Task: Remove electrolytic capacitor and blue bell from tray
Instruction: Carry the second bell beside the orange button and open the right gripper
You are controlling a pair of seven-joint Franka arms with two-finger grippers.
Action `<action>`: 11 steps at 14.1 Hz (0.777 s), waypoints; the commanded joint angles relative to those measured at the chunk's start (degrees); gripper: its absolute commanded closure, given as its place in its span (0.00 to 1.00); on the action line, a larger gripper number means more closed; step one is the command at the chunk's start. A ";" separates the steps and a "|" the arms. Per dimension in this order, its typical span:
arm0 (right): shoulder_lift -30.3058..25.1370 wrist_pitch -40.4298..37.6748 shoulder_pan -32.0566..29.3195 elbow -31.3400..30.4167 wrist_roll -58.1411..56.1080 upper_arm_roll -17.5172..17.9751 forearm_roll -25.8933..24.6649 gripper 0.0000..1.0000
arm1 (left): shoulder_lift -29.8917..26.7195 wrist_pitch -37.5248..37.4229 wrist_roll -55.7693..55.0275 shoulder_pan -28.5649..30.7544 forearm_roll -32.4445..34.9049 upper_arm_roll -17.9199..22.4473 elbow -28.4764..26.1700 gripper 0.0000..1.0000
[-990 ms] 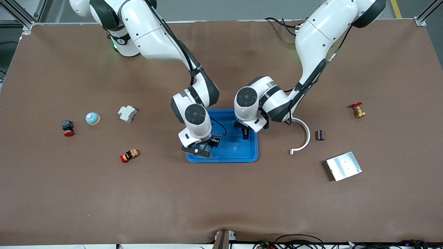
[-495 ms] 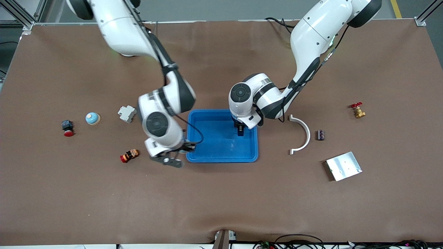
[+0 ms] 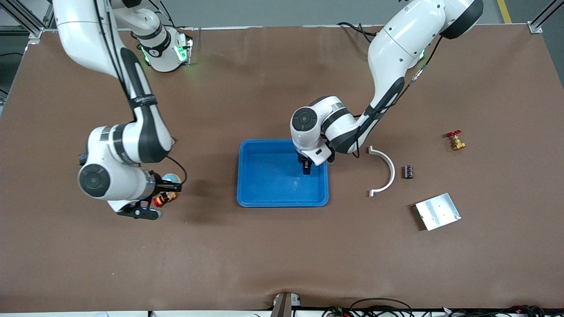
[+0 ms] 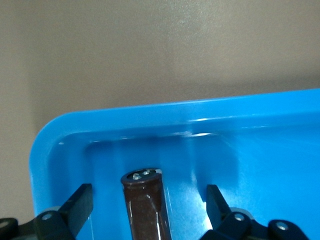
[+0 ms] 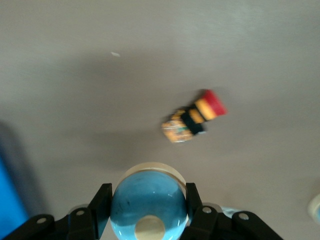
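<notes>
My right gripper [image 3: 167,185] is shut on a blue bell [image 5: 147,205] with a cream base, one finger [image 5: 102,200] on each side of the dome. It holds the bell [image 3: 170,178] above the table at the right arm's end, beside a red-and-orange push button [image 3: 164,199]. My left gripper [image 3: 305,168] is down inside the blue tray [image 3: 264,193] with its fingers [image 4: 80,200] wide open. A brown cylindrical capacitor [image 4: 146,215] lies in the tray between them, touching neither. The hand hides the capacitor in the front view.
Toward the left arm's end lie a white curved piece [image 3: 383,171], a small dark cylindrical part [image 3: 408,171], a metal plate [image 3: 437,211] and a brass valve with a red handle [image 3: 455,141]. The push button [image 5: 192,116] lies on bare brown table.
The right arm has swung from over the blue tray out to its own end of the table, gripper still shut. The left gripper has shifted slightly inside the tray and stays open.
</notes>
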 commanded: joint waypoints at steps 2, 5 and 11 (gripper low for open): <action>-2.21 6.01 -1.94 -7.67 -12.60 -2.66 -0.34 1.00 | 0.42 0.36 -1.75 -0.29 1.06 0.28 0.98 0.00; -1.68 11.45 -3.18 -11.36 -13.24 -2.85 -0.08 1.00 | 0.42 0.97 2.01 0.33 1.76 0.19 0.63 0.00; -0.81 18.94 -3.35 -14.63 -15.18 -4.08 0.36 1.00 | 0.33 0.97 1.67 -0.02 1.06 0.19 0.80 0.00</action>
